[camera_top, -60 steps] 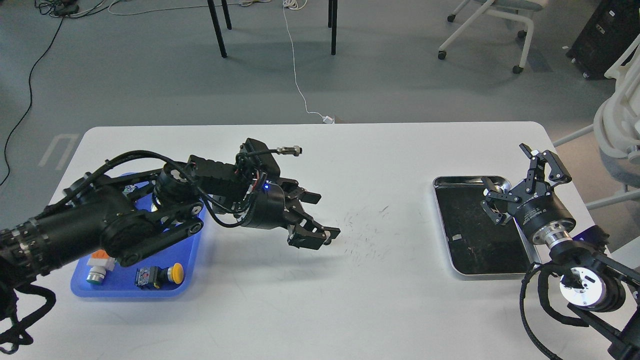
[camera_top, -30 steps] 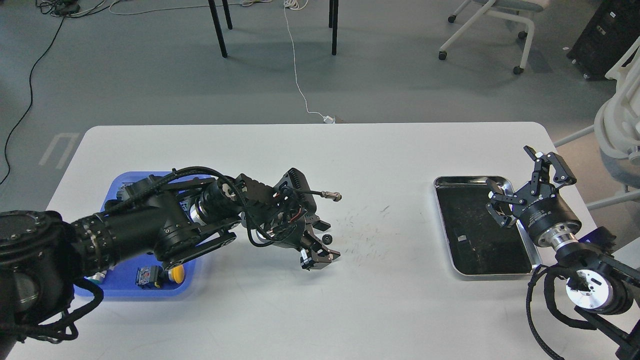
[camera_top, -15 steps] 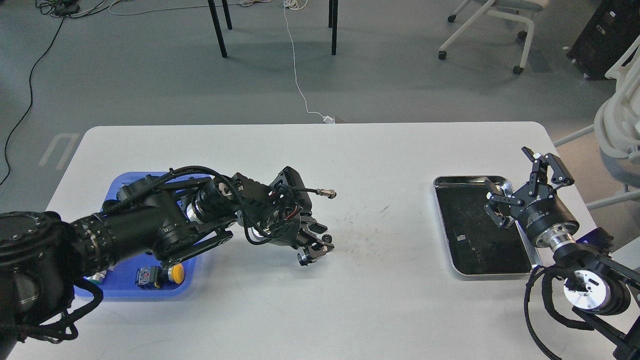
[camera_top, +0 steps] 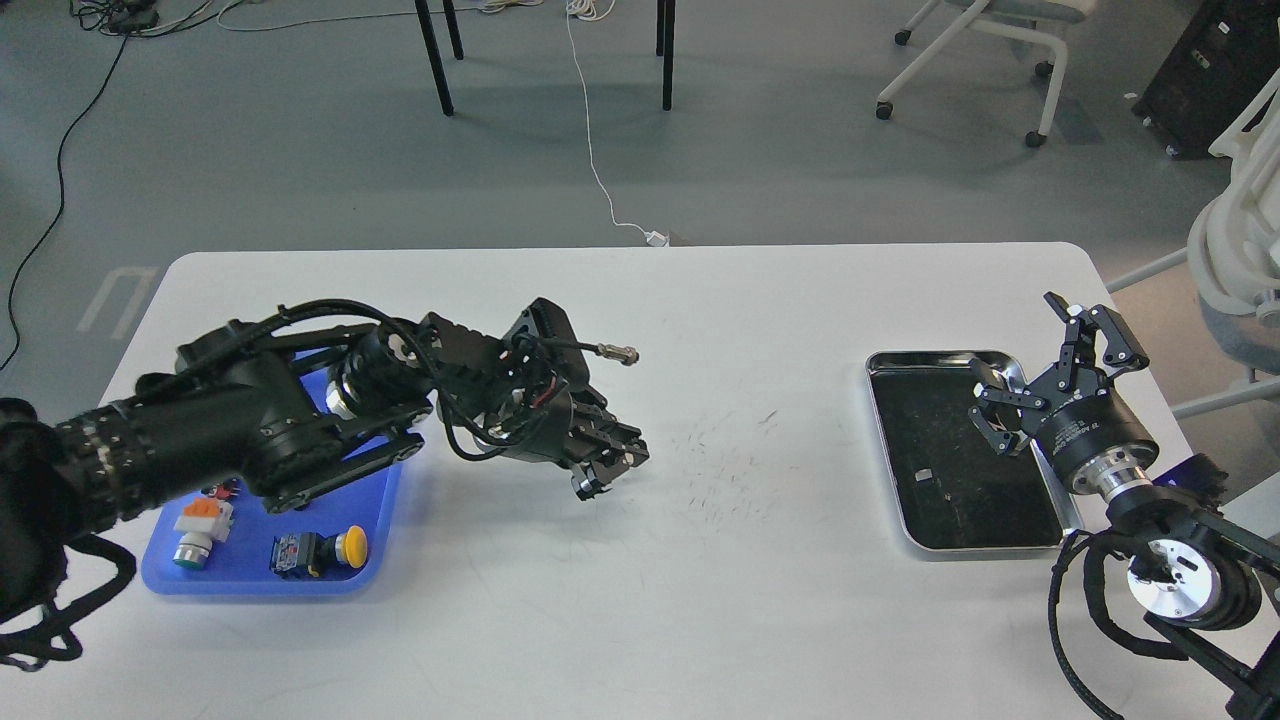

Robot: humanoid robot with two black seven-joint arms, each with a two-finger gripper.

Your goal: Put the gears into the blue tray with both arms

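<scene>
Overhead, white scuffed table point(camera_top: 760, 560) meets grey floor point(camera_top: 300, 150).

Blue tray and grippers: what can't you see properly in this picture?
- Blue tray: head view, the left arm covers its far half.
- Left gripper: too dark to tell whether it holds a gear.
- Silver tray: right gripper hides its far corner; the dark bottom could mask small parts.
</scene>
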